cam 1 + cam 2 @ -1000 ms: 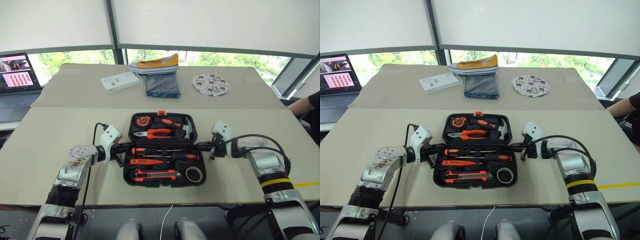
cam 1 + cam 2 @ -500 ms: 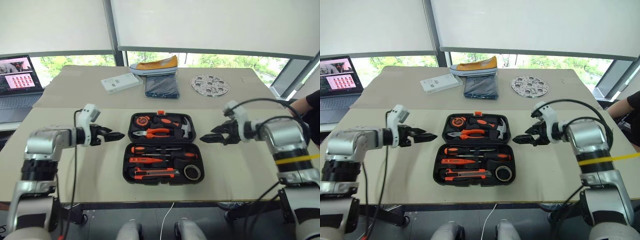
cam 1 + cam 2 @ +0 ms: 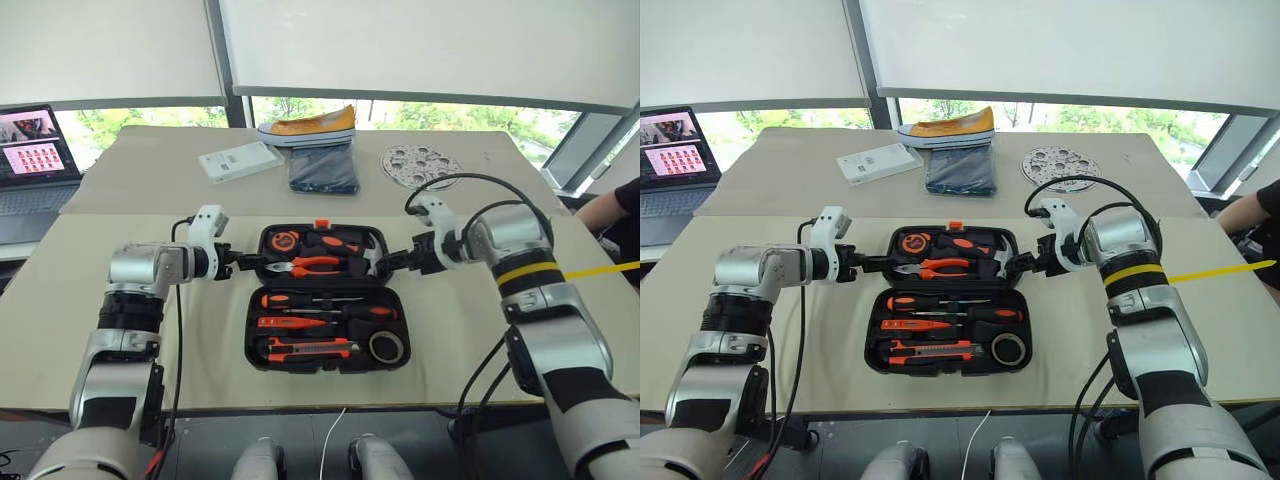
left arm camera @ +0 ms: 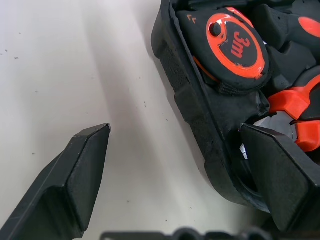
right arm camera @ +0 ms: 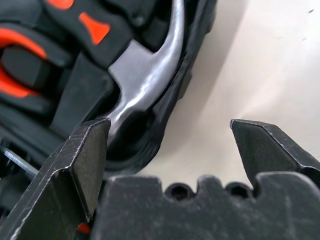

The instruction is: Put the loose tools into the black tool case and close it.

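Note:
The black tool case [image 3: 252,345] lies open in the middle of the table, its orange latch [image 3: 323,225] at the far edge. In the near half sit two screwdrivers [image 3: 300,299], a tester pen [image 3: 290,322], a utility knife [image 3: 310,348] and a tape roll [image 3: 387,346]. The far half holds a tape measure [image 4: 235,45], pliers [image 3: 315,265] and a hammer [image 5: 150,85]. My left gripper [image 3: 250,263] is open and straddles the far half's left rim. My right gripper [image 3: 387,262] is open too, astride the right rim by the hammer head.
On the far table are a laptop [image 3: 35,160], a white box [image 3: 240,162], a folded dark blue cloth [image 3: 325,170], a yellow shoe [image 3: 308,127] and a round perforated metal plate [image 3: 421,165]. A person's arm [image 3: 615,210] shows at the right edge.
Both grippers have stayed open, lifted from beside the near half and closed in on the two sides of the case's far half.

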### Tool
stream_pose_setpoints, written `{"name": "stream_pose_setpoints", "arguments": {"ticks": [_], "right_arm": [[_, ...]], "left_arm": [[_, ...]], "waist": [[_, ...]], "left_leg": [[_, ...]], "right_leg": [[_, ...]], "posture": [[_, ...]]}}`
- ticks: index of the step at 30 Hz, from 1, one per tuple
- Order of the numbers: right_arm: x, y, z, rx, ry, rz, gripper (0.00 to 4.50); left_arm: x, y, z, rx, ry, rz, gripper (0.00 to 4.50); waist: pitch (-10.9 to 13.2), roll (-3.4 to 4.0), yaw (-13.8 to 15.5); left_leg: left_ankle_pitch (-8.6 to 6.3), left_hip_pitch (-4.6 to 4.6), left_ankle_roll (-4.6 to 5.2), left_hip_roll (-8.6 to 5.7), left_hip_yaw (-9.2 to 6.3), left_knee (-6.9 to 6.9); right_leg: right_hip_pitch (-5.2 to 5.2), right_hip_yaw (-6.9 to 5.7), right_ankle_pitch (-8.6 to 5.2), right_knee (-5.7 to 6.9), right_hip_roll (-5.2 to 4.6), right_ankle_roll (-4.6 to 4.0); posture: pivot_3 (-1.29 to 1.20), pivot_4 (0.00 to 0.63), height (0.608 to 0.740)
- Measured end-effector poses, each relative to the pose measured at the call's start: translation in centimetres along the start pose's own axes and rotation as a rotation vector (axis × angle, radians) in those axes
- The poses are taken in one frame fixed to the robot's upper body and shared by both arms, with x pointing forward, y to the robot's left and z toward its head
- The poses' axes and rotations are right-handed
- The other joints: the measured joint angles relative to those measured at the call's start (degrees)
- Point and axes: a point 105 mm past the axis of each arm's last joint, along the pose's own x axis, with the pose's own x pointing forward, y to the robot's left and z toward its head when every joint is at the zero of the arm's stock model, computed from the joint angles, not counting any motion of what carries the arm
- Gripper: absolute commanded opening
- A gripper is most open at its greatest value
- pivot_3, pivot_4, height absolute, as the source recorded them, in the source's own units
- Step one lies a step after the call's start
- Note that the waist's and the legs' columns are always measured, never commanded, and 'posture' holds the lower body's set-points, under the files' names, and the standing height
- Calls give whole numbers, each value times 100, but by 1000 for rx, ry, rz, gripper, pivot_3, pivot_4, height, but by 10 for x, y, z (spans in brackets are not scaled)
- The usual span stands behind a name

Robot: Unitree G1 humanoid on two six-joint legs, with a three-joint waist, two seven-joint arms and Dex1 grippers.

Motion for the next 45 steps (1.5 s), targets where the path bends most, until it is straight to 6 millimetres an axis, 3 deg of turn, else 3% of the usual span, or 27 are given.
{"name": "stream_pose_setpoints", "arguments": {"ticks": [1,4,5,15,22,27,31,34,41,43,45], "right_arm": [[1,0,0,7,0,-1,4479],[6,-3,-3,32,4,-15,3729],[6,-3,-2,34,2,-13,3421],[8,-1,-2,38,9,-16,65],[8,-6,0,80,-63,-23,11],[10,-4,4,-47,-254,3,11],[-5,2,5,-502,-485,-58,11],[-16,11,2,-685,-589,-87,11],[-26,13,-38,-1236,-682,-312,11],[-26,11,-52,-1333,-700,-348,756],[-28,-6,-69,-1380,-643,-378,1353]], "left_arm": [[1,0,0,-1,0,-1,4436],[2,0,-1,-6,2,2,4500],[3,-1,0,-7,1,3,3955],[11,-13,2,-39,-20,-51,236],[14,-13,0,-97,-124,-58,95],[8,-11,-1,-65,-260,-82,95],[-5,-14,-2,144,-438,-96,95],[-15,-17,-7,328,-559,-55,95],[-37,-33,-35,852,-680,-3,95],[-41,-36,-47,950,-667,-36,756],[-45,-27,-64,1015,-607,-44,1395]], "waist": [[0,0,2],[0,0,-1],[0,0,-4],[0,0,17],[-1,0,25],[0,0,-5],[2,4,-2],[2,3,-12],[1,3,19],[1,4,20],[1,3,24]], "left_leg": [[0,0,0,0,0,0],[0,3,0,-1,-1,1],[0,6,0,0,-1,1],[21,29,-24,-4,-12,6],[25,39,-23,-4,-14,11],[27,26,-24,-2,-14,5],[26,-9,-25,-4,-9,-8],[21,-8,-21,0,-2,-14],[20,16,-18,3,5,-15],[20,24,-16,3,13,-14],[20,40,-15,4,17,-12]], "right_leg": [[1,0,0,0,0,0],[2,0,0,-1,0,0],[5,0,0,-2,0,0],[24,-3,5,19,0,-3],[38,-1,18,15,-3,1],[25,1,23,6,0,0],[-8,4,26,-6,-4,5],[-6,7,27,-13,-4,5],[30,4,35,-67,-5,8],[37,10,36,-68,-7,10],[52,9,36,-74,-7,10]], "posture": [[0,150,740],[0,150,740],[0,150,740],[0,150,740],[0,150,740],[0,150,740],[0,150,740],[0,150,740],[0,150,740],[0,150,740],[0,150,740]]}}
